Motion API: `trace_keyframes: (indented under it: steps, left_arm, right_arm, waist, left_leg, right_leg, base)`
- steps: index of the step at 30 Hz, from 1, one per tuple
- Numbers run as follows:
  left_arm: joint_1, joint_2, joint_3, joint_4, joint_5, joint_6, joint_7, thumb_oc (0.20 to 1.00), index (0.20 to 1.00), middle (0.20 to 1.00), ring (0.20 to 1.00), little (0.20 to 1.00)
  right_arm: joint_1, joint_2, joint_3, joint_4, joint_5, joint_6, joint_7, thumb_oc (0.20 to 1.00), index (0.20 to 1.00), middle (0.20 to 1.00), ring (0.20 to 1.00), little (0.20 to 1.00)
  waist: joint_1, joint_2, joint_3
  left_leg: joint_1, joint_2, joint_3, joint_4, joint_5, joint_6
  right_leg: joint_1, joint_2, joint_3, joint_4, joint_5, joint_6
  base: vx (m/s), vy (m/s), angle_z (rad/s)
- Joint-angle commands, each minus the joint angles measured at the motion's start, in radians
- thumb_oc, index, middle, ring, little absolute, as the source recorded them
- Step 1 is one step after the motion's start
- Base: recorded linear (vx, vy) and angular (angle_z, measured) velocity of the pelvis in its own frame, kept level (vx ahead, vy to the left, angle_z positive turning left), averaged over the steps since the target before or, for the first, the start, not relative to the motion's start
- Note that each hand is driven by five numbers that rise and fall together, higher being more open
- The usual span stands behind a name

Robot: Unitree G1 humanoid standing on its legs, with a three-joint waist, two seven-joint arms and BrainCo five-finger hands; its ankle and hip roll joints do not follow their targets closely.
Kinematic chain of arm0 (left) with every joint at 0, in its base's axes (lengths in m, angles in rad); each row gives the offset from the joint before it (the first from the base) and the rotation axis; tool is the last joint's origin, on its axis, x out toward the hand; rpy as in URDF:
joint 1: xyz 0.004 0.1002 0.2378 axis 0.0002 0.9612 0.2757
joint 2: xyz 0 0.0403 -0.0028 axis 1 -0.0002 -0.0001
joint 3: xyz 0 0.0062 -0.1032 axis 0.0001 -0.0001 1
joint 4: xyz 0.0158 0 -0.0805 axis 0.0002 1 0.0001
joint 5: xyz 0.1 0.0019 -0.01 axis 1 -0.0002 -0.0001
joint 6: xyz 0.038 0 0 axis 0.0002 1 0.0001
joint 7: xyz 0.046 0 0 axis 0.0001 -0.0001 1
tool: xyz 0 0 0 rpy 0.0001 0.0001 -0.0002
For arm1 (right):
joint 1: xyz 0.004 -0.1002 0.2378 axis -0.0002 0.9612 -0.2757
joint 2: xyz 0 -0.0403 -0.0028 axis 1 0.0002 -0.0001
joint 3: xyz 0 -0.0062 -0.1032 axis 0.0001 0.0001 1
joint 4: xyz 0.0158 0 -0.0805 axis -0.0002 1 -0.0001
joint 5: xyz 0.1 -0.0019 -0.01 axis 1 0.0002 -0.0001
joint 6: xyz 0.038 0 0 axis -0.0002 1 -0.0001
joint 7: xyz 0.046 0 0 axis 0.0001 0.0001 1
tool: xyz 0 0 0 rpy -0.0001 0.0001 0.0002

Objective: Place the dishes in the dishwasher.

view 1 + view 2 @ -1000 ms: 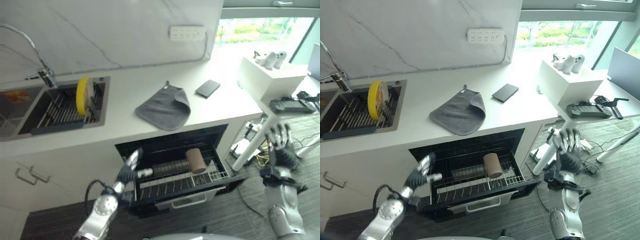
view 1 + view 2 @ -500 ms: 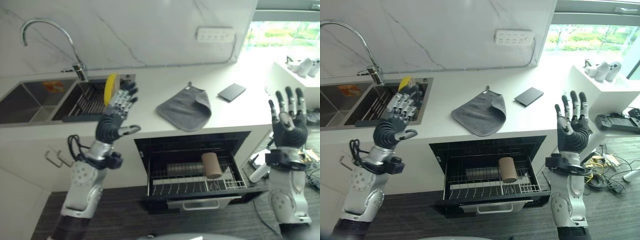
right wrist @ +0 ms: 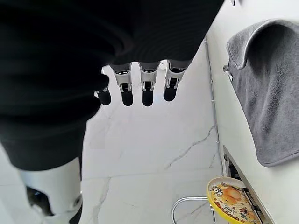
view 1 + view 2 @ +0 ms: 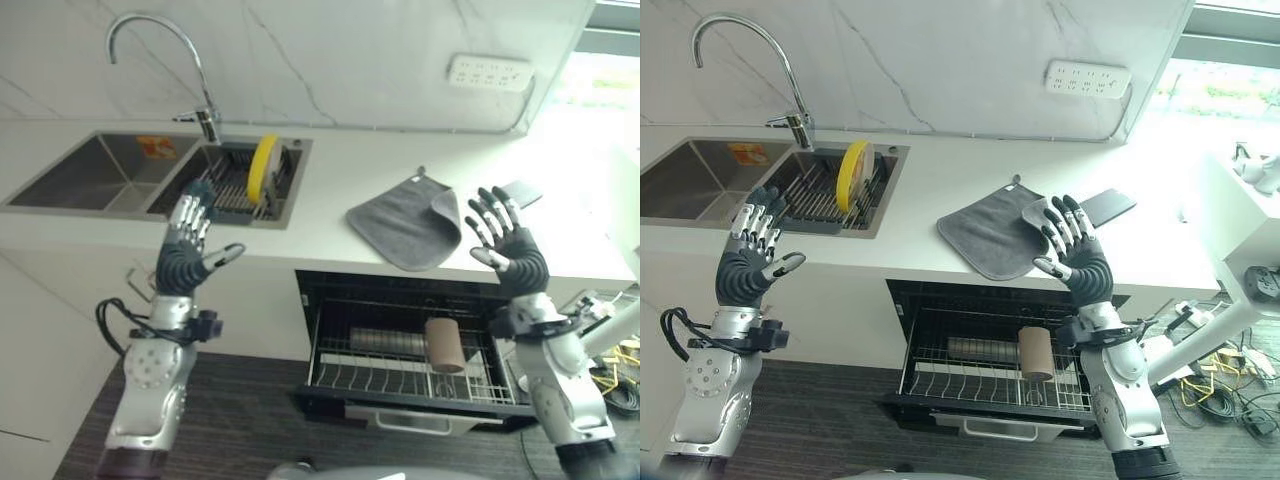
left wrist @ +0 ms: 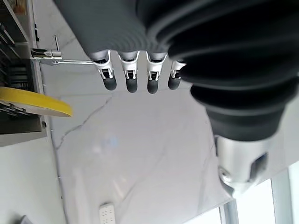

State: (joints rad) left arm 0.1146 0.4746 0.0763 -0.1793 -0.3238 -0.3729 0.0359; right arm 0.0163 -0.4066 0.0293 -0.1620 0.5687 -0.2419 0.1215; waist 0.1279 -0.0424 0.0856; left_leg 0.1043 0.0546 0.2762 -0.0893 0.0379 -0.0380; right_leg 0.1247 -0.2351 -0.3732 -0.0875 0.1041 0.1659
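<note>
White worktop's sink rack (image 4: 215,195) keeps the round yellow plate (image 4: 263,168), unloaded, while the open black dishwasher (image 4: 410,355) waits below and both robot hands, left (image 4: 185,255) and right (image 4: 510,250), spread empty.

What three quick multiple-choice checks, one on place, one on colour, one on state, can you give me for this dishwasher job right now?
1. Where is the plate?
A. in the dishwasher rack
B. on edge in the sink rack
C. on the grey cloth

2. What colour is the cup lying in the dishwasher rack?
A. brown
B. blue
C. white

3. How are the left hand and right hand?
A. both gripping dishes
B. one holding the cloth
C. both open and raised, holding nothing

Answers: 1 B, it stands in the sink rack by the tap; 2 A, a brown cylinder with no other dishes; 3 C, fingers spread in the air, the left hand by the sink.
</note>
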Motion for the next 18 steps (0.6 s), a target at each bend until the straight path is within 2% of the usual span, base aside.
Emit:
trace_keyframes:
  steps: [1,5,8,10,11,13,14,15,16,17,18]
  left_arm:
    - [-0.066,-0.057,-0.046,-0.005,-0.225,-0.063,-0.085,1.000,1.000,1.000,1.000,1.000]
    - [-0.070,-0.061,-0.059,-0.008,-0.233,-0.032,-0.098,1.000,1.000,1.000,1.000,1.000]
    - [-0.083,-0.062,-0.069,0.003,-0.219,-0.023,-0.108,1.000,1.000,1.000,1.000,1.000]
    - [-0.099,-0.061,-0.085,0.018,-0.217,-0.033,-0.109,1.000,1.000,1.000,1.000,1.000]
    - [-0.121,-0.059,-0.096,0.014,-0.212,-0.035,-0.111,1.000,1.000,1.000,1.000,1.000]
    - [-0.161,-0.060,-0.115,0.014,-0.212,-0.017,-0.121,1.000,1.000,1.000,1.000,1.000]
    - [-0.175,-0.068,-0.122,0.019,-0.204,-0.017,-0.116,1.000,1.000,1.000,1.000,1.000]
    - [-0.172,-0.068,-0.119,0.017,-0.207,-0.015,-0.117,1.000,1.000,1.000,1.000,1.000]
    - [-0.162,-0.066,-0.113,0.015,-0.217,-0.016,-0.120,1.000,1.000,1.000,1.000,1.000]
    - [-0.142,-0.061,-0.096,0.009,-0.241,-0.025,-0.141,1.000,1.000,1.000,1.000,1.000]
    - [-0.108,-0.048,-0.068,-0.009,-0.261,-0.035,-0.162,1.000,1.000,1.000,1.000,1.000]
  right_arm:
    - [-0.108,-0.026,0.011,0.005,0.030,-0.110,0.090,1.000,1.000,1.000,1.000,1.000]
    - [-0.118,-0.011,0.014,0.006,0.078,-0.073,0.080,1.000,1.000,1.000,1.000,1.000]
    - [-0.118,0.006,0.018,0.020,0.006,-0.048,-0.006,1.000,1.000,1.000,1.000,1.000]
    - [-0.123,0.002,0.018,0.032,-0.032,-0.037,-0.065,1.000,1.000,1.000,1.000,1.000]
    - [-0.132,-0.008,0.011,0.040,-0.051,-0.047,-0.088,1.000,1.000,1.000,1.000,1.000]
    - [-0.143,-0.031,0.004,0.042,-0.090,-0.053,-0.097,1.000,1.000,1.000,1.000,1.000]
    - [-0.162,-0.046,0.015,0.053,-0.094,-0.061,-0.091,1.000,1.000,1.000,1.000,1.000]
    - [-0.171,-0.050,0.021,0.060,-0.087,-0.064,-0.086,1.000,1.000,1.000,1.000,1.000]
    - [-0.182,-0.051,0.027,0.069,-0.074,-0.066,-0.082,1.000,1.000,1.000,1.000,1.000]
    - [-0.188,-0.048,0.025,0.076,-0.049,-0.074,-0.090,1.000,1.000,1.000,1.000,1.000]
    - [-0.183,-0.037,0.013,0.074,-0.029,-0.052,-0.088,1.000,1.000,1.000,1.000,1.000]
  waist:
    - [-0.027,0.047,0.024]
    - [-0.020,0.045,0.014]
    - [-0.027,0.046,0.008]
    - [-0.032,0.041,0.009]
    - [-0.038,0.034,0.014]
    - [-0.056,0.022,0.024]
    - [-0.059,0.027,0.030]
    - [-0.056,0.032,0.029]
    - [-0.050,0.039,0.024]
    - [-0.039,0.045,0.018]
    - [-0.021,0.055,0.014]
  left_leg:
    - [0.018,0.058,0.047,0.081,-0.049,-0.053]
    - [0.035,0.035,0.033,0.059,-0.058,-0.045]
    - [0.047,0.018,0.037,0.047,-0.066,-0.034]
    - [0.034,0.015,0.055,0.100,-0.086,-0.036]
    - [0.008,0.024,0.092,0.187,-0.109,-0.038]
    - [-0.050,0.111,0.166,0.349,-0.068,-0.072]
    - [-0.068,0.142,0.135,0.390,-0.045,-0.086]
    - [-0.066,0.146,0.109,0.378,-0.038,-0.086]
    - [-0.046,0.157,0.077,0.333,-0.018,-0.090]
    - [-0.021,0.180,0.043,0.248,0.043,-0.094]
    - [-0.005,0.202,-0.060,0.158,0.092,-0.111]
  right_leg:
    - [0.003,0.085,-0.104,0.070,-0.087,-0.053]
    - [0.008,0.086,-0.097,0.049,-0.072,-0.044]
    - [0.011,0.100,-0.075,0.036,-0.073,-0.048]
    - [0.010,0.094,-0.075,0.037,-0.070,-0.051]
    - [0.013,0.081,-0.087,0.039,-0.068,-0.057]
    - [0.020,0.061,-0.109,0.035,-0.067,-0.070]
    - [0.003,0.052,-0.097,0.049,-0.065,-0.076]
    - [-0.009,0.047,-0.086,0.058,-0.064,-0.075]
    - [-0.018,0.042,-0.072,0.065,-0.062,-0.071]
    - [-0.029,0.027,-0.064,0.071,-0.046,-0.069]
    - [-0.026,0.007,-0.009,0.068,-0.042,-0.046]
  base:
    - [0.00,-0.049,0.04]
    - [-0.05,-0.014,0.03]
    - [-0.09,0.000,0.03]
    - [-0.10,-0.007,0.02]
    - [-0.15,-0.008,0.02]
    - [-0.20,0.121,0.38]
    - [-0.20,0.326,0.79]
    - [-0.18,0.451,0.50]
    - [-0.21,0.581,0.02]
    - [-0.23,0.820,-0.54]
    - [-0.23,0.816,-0.55]
